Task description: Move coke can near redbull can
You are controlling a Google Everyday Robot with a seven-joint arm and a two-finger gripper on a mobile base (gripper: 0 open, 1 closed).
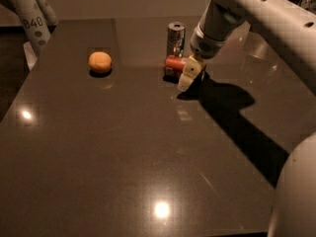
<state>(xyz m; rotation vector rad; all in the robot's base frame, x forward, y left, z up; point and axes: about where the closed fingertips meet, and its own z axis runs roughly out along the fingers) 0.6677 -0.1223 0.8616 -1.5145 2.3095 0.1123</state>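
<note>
Landmark: the tall, slim silver-grey metal redbull can [176, 38], upright near the far edge of the dark glossy table [123, 152].
Coke can: the short red-orange coke can [173, 64] with white lettering lies on its side just in front of the redbull can, very close to it; whether they touch I cannot tell.
Gripper: the cream-fingered gripper [187, 76] is just in front and right of the redbull can, open at the coke can's right end.
Arm: the white robot arm [247, 6] comes down from the right of the redbull can.
Fruit: a round orange fruit [100, 61] sits well to the left of the redbull can.
</note>
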